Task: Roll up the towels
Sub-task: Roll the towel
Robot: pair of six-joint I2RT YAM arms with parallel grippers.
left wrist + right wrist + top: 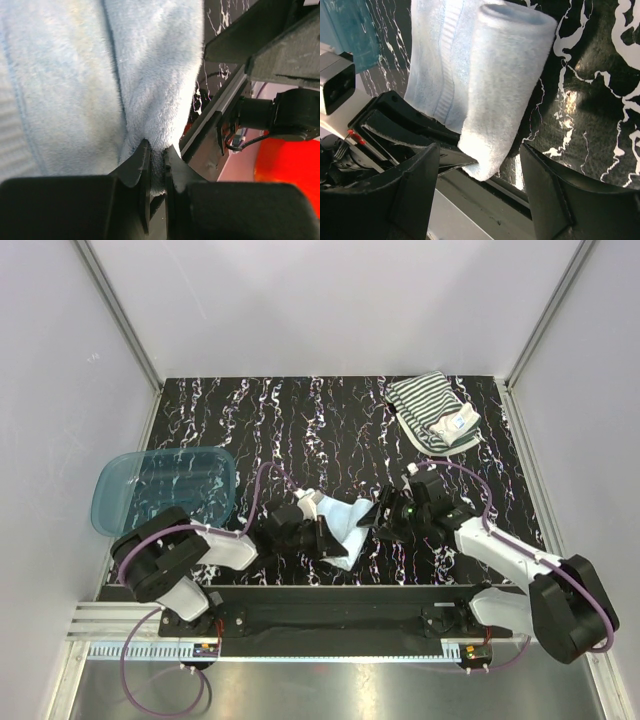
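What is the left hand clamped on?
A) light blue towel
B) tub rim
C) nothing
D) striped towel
A: in the left wrist view, the left hand has its jaws shut on a fold of the light blue towel.

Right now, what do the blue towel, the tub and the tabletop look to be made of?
Blue towel: soft fleecy cloth, likely microfibre; fuzzy nap, stitched hem.
Tub: translucent blue plastic; the veining shows through it.
Tabletop: glossy black marble-look surface with white veins; stone or laminate, cannot tell.
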